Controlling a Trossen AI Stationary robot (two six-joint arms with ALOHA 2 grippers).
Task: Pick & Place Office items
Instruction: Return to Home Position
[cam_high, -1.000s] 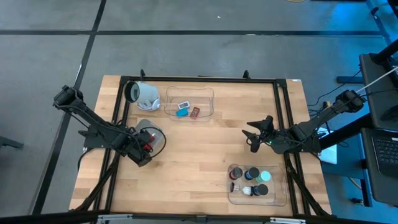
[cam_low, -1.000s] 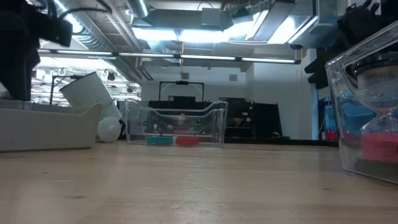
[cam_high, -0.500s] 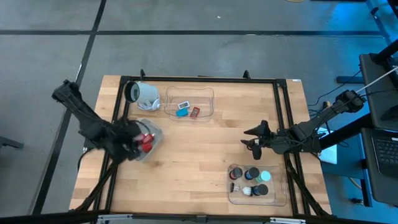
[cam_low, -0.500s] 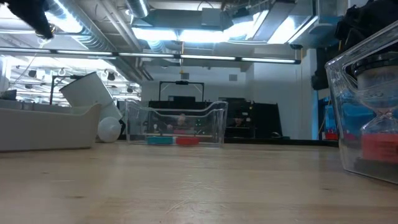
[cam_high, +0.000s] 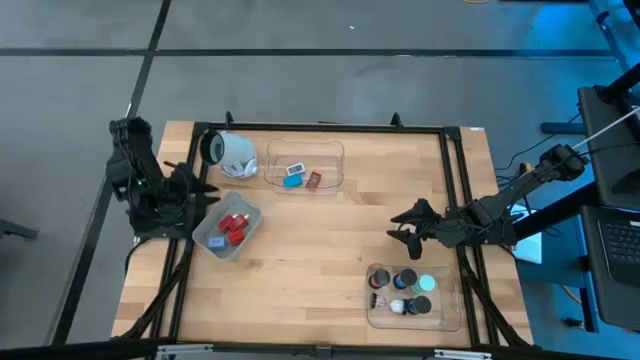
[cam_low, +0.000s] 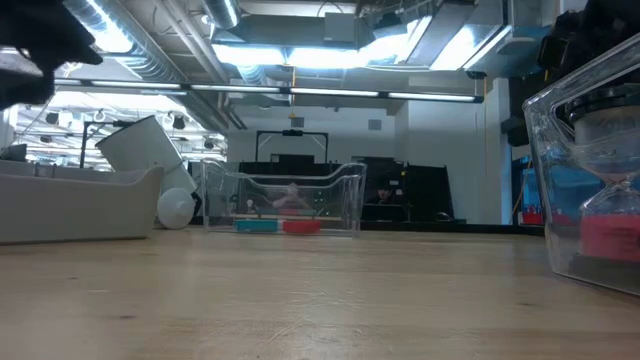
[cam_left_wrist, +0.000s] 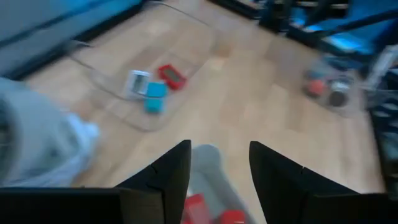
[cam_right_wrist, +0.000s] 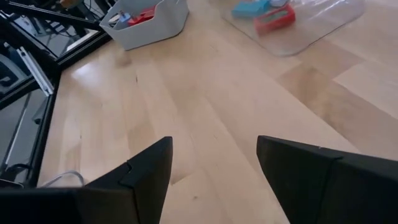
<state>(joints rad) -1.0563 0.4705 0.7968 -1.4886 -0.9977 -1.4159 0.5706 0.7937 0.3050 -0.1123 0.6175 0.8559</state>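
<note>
A small grey bin (cam_high: 228, 226) near the table's left edge holds red blocks (cam_high: 234, 225) and a blue piece. Far of the middle, a clear tray (cam_high: 304, 167) holds white, blue and red pieces (cam_left_wrist: 153, 89). A second clear tray (cam_high: 412, 296) near the right corner holds black, teal and other pucks. My left gripper (cam_high: 197, 190) is open, raised off the table just left of the grey bin (cam_left_wrist: 208, 163). My right gripper (cam_high: 405, 222) is open and empty, hovering far of the puck tray.
A large white-grey cylinder (cam_high: 232, 153) lies on its side at the far left, close to the clear tray and the grey bin. Black frame rails (cam_high: 455, 190) run along the table's edges. Bare wood (cam_high: 330, 250) spreads across the middle between the arms.
My left gripper has risen out of the grey bin and drawn back toward the table's left edge, uncovering the red blocks lying in the bin. My right gripper has dipped a little toward the near edge.
</note>
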